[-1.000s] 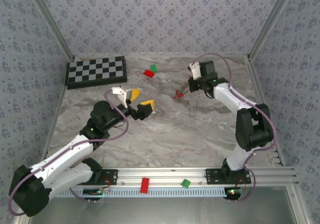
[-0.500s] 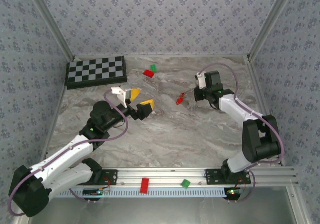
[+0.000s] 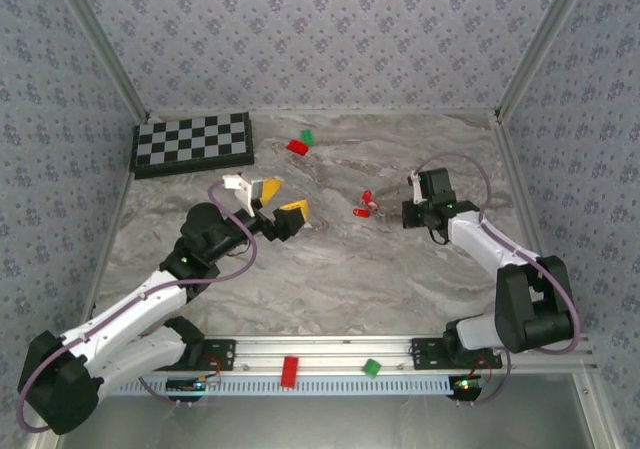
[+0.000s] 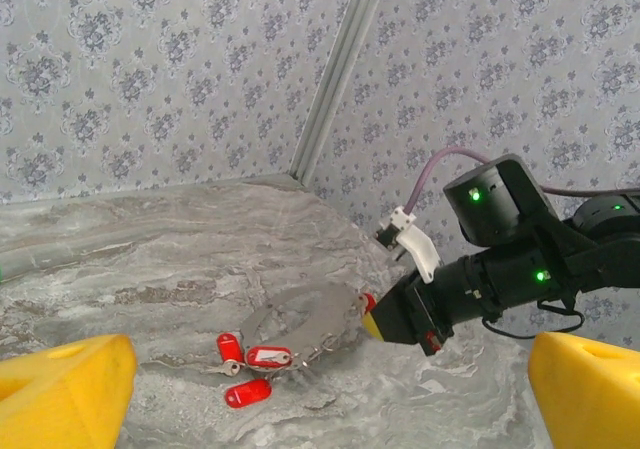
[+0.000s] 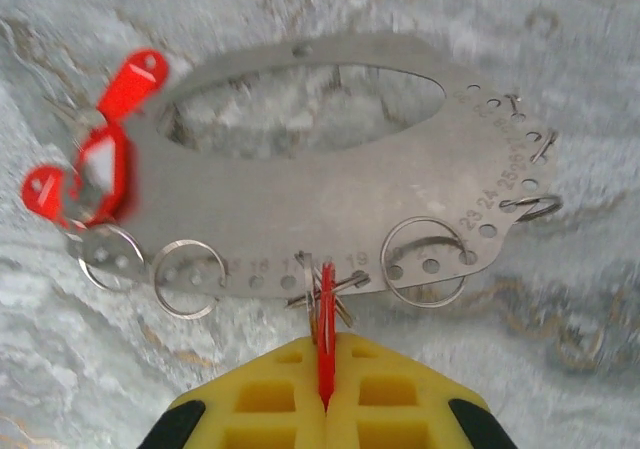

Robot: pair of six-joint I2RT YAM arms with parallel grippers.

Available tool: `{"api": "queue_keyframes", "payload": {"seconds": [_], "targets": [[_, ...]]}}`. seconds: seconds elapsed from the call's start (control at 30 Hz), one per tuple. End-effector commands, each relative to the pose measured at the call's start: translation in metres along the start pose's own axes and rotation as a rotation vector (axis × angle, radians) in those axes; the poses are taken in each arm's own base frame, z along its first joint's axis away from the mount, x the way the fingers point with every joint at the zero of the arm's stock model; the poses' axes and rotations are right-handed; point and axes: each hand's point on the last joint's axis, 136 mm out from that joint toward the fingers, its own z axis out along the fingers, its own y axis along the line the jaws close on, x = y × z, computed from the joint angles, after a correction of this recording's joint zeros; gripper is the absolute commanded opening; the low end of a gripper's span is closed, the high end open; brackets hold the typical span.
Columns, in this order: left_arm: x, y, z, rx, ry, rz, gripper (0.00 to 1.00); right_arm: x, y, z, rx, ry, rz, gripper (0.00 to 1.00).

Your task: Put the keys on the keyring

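Grip first: your right claw is pinched together on a red key, held edge-on so that it reads as a thin red line rising from between the yellow pads. That hold looks chosen to keep the head out of the way while the key's ring end meets the rim of the keyring. The keyring hangs from that key, clear of the table, a dull grey band around an oval opening, with a row of small numbered holes and several loose split rings along its near rim. It sits directly ahead of the claw tips, its rim just beyond them, and the red key is joined to that rim at a small tangle of wire about the middle of the hole row. The other keys are bunched at the band's left end in that wrist view, red heads overlapping the grey, apparently hung on it. Your left claw hangs above the table with its yellow fingers wide apart and nothing between them, well apart from the work and pointed toward it. Its wrist camera takes in the band, three red heads beside it and the right claw low at the band's far edge — I judge that is why you have it there, as a lookout clear of the threading.
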Motion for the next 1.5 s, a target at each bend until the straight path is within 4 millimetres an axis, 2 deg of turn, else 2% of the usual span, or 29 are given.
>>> {"api": "queue_keyframes", "payload": {"seconds": [0.0,0.07,0.17,0.27,0.4,0.6,1.17,1.47], "targets": [[-0.009,-0.004,-0.002,0.017,-0.037,-0.003,1.00,0.030,-0.009,-0.003,0.032,0.086,0.089,0.00],[-0.009,-0.004,-0.002,0.020,-0.038,-0.004,1.00,0.037,-0.009,-0.004,0.032,0.109,0.118,0.00],[-0.011,-0.006,-0.004,0.025,-0.043,-0.004,1.00,0.032,-0.008,-0.009,0.027,0.069,0.176,0.00],[-0.013,-0.007,-0.007,0.028,-0.050,0.000,1.00,0.031,0.000,-0.009,-0.010,0.101,0.222,0.00],[-0.014,-0.008,-0.010,0.025,-0.056,0.003,1.00,0.041,0.008,-0.005,-0.033,0.169,0.289,0.00],[-0.019,-0.008,-0.015,0.023,-0.073,0.008,1.00,0.053,0.023,-0.005,-0.101,0.152,0.403,0.00],[-0.020,-0.009,-0.016,0.030,-0.076,0.001,1.00,0.115,0.042,-0.001,-0.101,0.246,0.415,0.00],[-0.018,-0.009,-0.014,0.034,-0.073,-0.006,1.00,0.122,0.041,-0.010,-0.099,0.233,0.449,0.01]]}}
